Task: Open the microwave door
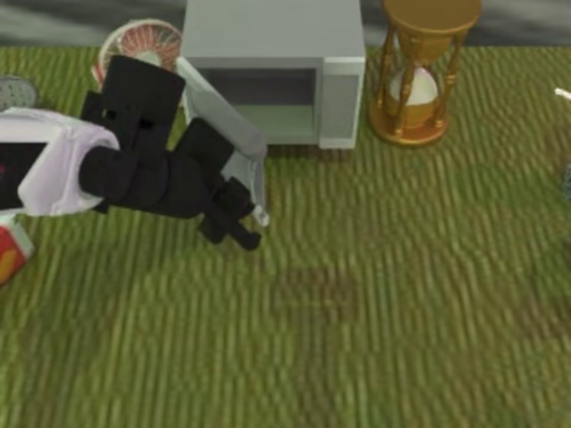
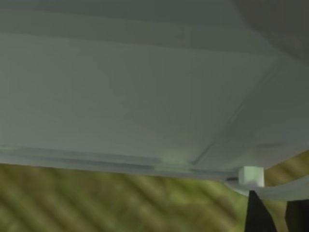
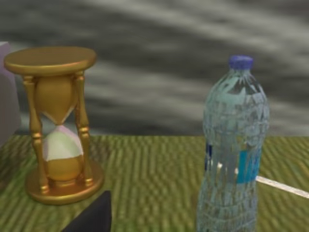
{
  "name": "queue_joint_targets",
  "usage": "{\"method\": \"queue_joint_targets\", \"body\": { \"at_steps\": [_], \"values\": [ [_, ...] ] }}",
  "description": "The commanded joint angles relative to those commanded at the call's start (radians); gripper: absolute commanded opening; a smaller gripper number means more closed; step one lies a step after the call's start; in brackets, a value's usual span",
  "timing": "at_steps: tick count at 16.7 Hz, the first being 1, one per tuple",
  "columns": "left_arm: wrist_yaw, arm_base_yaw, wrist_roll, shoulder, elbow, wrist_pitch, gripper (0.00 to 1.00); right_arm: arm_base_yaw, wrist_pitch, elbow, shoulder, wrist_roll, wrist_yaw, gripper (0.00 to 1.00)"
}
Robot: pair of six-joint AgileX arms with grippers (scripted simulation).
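— Fingers first: what are they doing?

— Black fingers (image 1: 234,227) of the left gripper (image 1: 243,223) sit at the free end of the microwave door (image 1: 227,125), by its small white handle (image 2: 251,176). Whether they pinch that handle or merely touch it, I cannot tell (the left wrist view shows only their dark tips under the door's edge).

— And the arm's pose?

— My left arm (image 1: 134,169) reaches in from the left side of the surface (image 1: 375,339), lying low and stretched toward the right, wrist bent down toward the door's end.

— Count things for me, near to far.

— One red and yellow object (image 1: 11,254) at the left edge; one open door, swung out on its left hinge and angled forward; one microwave (image 1: 277,67) at the back, its cavity showing; one pink fan (image 1: 138,45) to its left; one golden hourglass (image 1: 419,71) to its right. One clear water bottle (image 3: 234,154) with a blue cap stands near the hourglass in the right wrist view.

— The right gripper?

— Only a dark tip (image 3: 94,217) shows in its own wrist view, at the bottom left; its opening I cannot tell.
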Motion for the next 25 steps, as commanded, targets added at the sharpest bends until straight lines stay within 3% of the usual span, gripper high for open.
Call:
{"method": "queue_joint_targets", "body": {
  "at_steps": [19, 25],
  "values": [
    [0.000, 0.000, 0.000, 0.000, 0.000, 0.000, 0.00, 0.000, 0.000, 0.000, 0.000, 0.000, 0.000, 1.00],
    [0.031, 0.016, 0.039, -0.005, -0.003, -0.014, 0.00, 0.000, 0.000, 0.000, 0.000, 0.000, 0.000, 1.00]
  ]
}}
